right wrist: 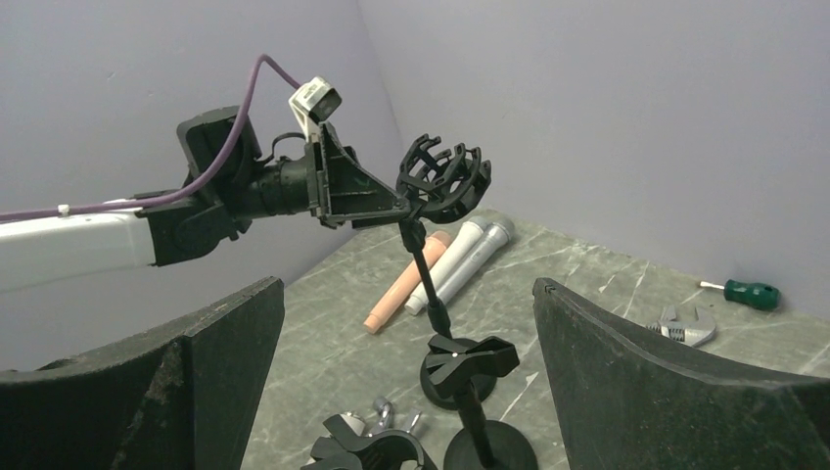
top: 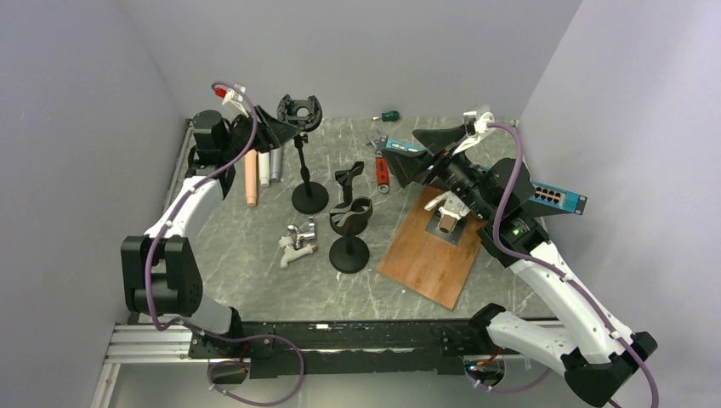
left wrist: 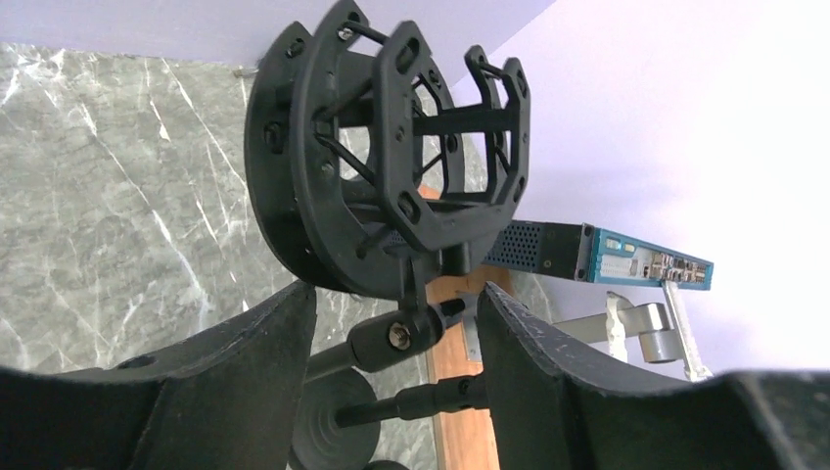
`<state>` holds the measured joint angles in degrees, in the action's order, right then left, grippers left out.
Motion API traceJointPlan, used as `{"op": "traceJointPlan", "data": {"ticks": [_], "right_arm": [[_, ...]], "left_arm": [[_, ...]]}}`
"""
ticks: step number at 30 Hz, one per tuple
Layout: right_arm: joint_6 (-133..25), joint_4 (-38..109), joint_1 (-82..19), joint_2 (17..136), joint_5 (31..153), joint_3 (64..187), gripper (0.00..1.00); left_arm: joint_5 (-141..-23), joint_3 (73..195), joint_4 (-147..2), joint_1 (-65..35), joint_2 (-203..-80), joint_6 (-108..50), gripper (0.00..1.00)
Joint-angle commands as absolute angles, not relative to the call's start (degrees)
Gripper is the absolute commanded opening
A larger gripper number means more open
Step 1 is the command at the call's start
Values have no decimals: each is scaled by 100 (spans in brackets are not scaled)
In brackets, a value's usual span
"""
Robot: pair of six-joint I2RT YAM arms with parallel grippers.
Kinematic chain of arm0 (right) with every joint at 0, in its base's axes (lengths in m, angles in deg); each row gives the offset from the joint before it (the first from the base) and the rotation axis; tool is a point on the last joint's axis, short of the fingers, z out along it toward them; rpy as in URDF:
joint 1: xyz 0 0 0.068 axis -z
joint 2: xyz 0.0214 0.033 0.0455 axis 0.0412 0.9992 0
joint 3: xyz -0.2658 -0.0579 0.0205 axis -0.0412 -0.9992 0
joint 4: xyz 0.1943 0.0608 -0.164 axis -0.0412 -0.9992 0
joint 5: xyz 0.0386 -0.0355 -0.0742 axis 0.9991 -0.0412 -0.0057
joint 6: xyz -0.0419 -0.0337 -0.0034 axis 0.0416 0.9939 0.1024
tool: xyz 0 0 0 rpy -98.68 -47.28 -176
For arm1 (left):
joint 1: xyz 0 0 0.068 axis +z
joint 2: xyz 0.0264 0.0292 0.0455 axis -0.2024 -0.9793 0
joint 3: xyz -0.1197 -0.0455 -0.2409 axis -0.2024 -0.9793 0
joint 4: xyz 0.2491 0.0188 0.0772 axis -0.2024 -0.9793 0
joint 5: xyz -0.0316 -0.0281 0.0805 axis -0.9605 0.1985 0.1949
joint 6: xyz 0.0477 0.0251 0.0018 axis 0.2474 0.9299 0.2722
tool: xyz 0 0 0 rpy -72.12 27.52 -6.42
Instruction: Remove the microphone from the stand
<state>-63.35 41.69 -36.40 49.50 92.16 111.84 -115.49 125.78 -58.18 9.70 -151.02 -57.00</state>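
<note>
- Left gripper (left wrist: 396, 313): jaws spread wide, one finger on each side of the swivel joint under the shock mount (left wrist: 391, 157). Nothing is clamped. I cannot tell from the wrist view whether either finger touches the joint.
- Shock mount: a black cage tilted on top of a slim stand (top: 303, 166) with a round base (top: 309, 198), toward the back left of the marble table (top: 255, 280).
- Microphones: three lie flat on the table, side by side, just left of the stand's base and under the left wrist. One is a peach microphone (top: 251, 180) and the others are two pale microphones (top: 264, 167), one white and one more silvery. All three are apart from the stand.
- Right gripper (top: 400, 144): fingers parted and holding nothing. It is raised above the table's back right and faces the stand.
- Nearer centre, a black clip holder (top: 349, 177) sits above a second round base (top: 349, 253).
- A metal tap (top: 298, 240) lies left of that base.
- A wooden board (top: 429, 255) lies to the right under the right arm, with a blue network switch (top: 557, 197) behind it.
- A green-handled screwdriver (top: 389, 116) lies by the back wall.
</note>
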Motion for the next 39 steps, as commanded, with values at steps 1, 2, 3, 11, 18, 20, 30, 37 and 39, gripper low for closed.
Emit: {"op": "traceJointPlan", "data": {"ticks": [1, 2, 3, 11, 18, 20, 30, 37, 39], "right_arm": [[-6273, 4284, -3637, 4856, 9263, 11324, 100], [-6260, 4277, -3634, 4843, 9246, 11331, 100], [-6250, 4264, -3636, 4839, 9227, 11332, 100], [-6213, 4252, -3638, 4831, 9178, 11308, 100], [-6231, 4307, -3632, 4855, 9176, 11249, 100], [-6247, 4350, -3636, 4875, 9185, 11220, 100], [-6239, 4337, -3637, 4762, 9147, 11151, 100], [-6200, 4246, -3637, 4638, 9093, 11145, 100], [-6187, 4235, -3633, 4583, 9061, 11124, 100]], "left_arm": [[-11630, 12839, -5421, 941, -15347, -6095, 63], [-11674, 12823, -5316, 938, -15393, -6173, 62], [-11701, 12808, -5253, 932, -15445, -6235, 60], [-11668, 12749, -5498, 887, -15586, -6009, 51], [-11305, 12457, -6691, 869, -15514, -5170, 37], [-11203, 12435, -7051, 869, -15524, -4929, 35], [-10903, 12015, -7204, 863, -15593, -4787, 33], [-10800, 11904, -7169, 834, -15821, -4865, 33], [-10737, 11890, -7180, 802, -15904, -4862, 33]]}}
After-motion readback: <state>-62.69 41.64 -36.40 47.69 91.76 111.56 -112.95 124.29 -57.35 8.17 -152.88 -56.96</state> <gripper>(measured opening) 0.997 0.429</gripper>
